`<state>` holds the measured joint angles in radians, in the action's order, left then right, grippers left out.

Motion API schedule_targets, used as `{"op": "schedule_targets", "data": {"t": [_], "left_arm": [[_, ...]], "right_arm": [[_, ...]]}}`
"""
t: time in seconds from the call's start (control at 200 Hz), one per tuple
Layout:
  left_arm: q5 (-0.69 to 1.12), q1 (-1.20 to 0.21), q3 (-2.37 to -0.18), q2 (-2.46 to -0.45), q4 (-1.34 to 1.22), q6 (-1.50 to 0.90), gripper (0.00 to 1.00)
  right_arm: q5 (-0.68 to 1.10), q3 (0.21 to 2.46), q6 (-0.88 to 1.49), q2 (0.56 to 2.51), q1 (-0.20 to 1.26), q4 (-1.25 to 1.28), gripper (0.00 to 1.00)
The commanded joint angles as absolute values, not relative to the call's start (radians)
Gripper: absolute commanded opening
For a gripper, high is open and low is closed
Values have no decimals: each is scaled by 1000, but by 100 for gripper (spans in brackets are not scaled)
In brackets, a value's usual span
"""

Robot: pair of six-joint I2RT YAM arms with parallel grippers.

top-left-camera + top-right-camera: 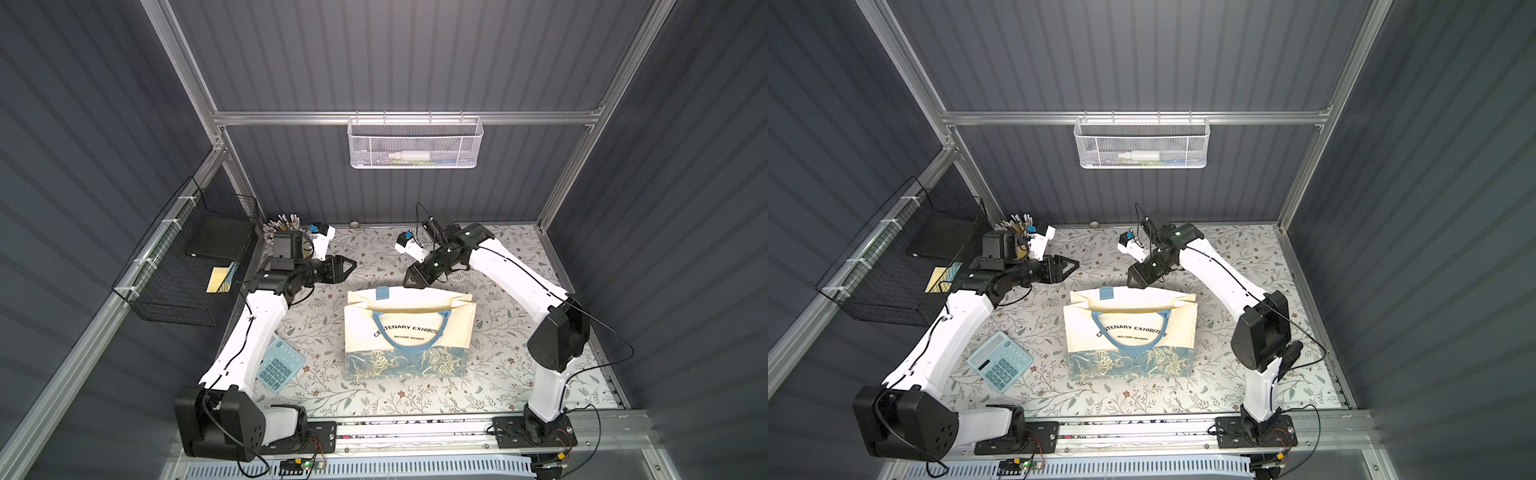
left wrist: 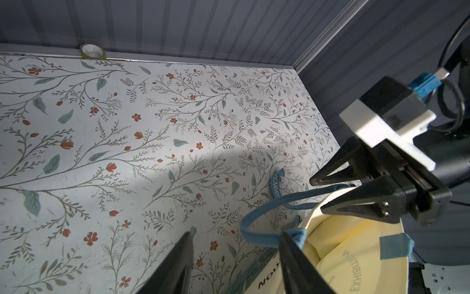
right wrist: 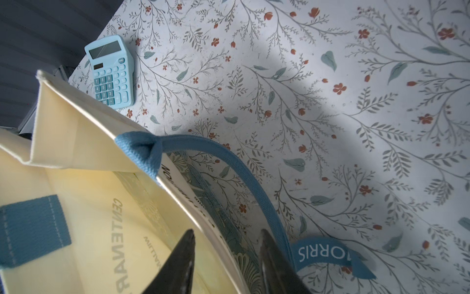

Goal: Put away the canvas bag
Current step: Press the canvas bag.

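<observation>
Canvas bag (image 1: 409, 332) upright at the middle of the floral table (image 1: 498, 374); right gripper (image 3: 226, 230), jaws partly apart, straddles its far rim unclamped; left gripper (image 2: 236, 234) half open, empty, beside the blue handle (image 2: 243, 224)

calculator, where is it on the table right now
In both top views the calculator lies on the floral table, left of the canvas bag, beside the left arm.
</observation>
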<state>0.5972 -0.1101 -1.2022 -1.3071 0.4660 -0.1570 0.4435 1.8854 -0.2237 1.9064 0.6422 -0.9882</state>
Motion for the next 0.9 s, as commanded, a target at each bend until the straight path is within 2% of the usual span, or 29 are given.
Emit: {"op": "schedule_targets", "data": {"t": [0.0, 0.105, 0.475, 0.62, 0.73, 0.895], "left_arm": [[620, -110, -1220, -1319, 478, -131, 55], [623, -110, -1229, -1324, 487, -126, 55], [629, -110, -1224, -1346, 479, -110, 55], [630, -110, -1232, -1353, 483, -107, 55], [630, -110, -1233, -1353, 480, -108, 55], [632, -110, -1230, -1353, 482, -104, 55]], "right_arm": [[465, 1917, -261, 1941, 647, -994, 44], [506, 1902, -278, 1944, 647, -1006, 44], [556, 1827, -291, 1896, 652, -1017, 34], [536, 1796, -289, 1881, 659, -1019, 22], [506, 1789, -283, 1871, 665, -1017, 0], [376, 1812, -255, 1852, 670, -1014, 0]]}}
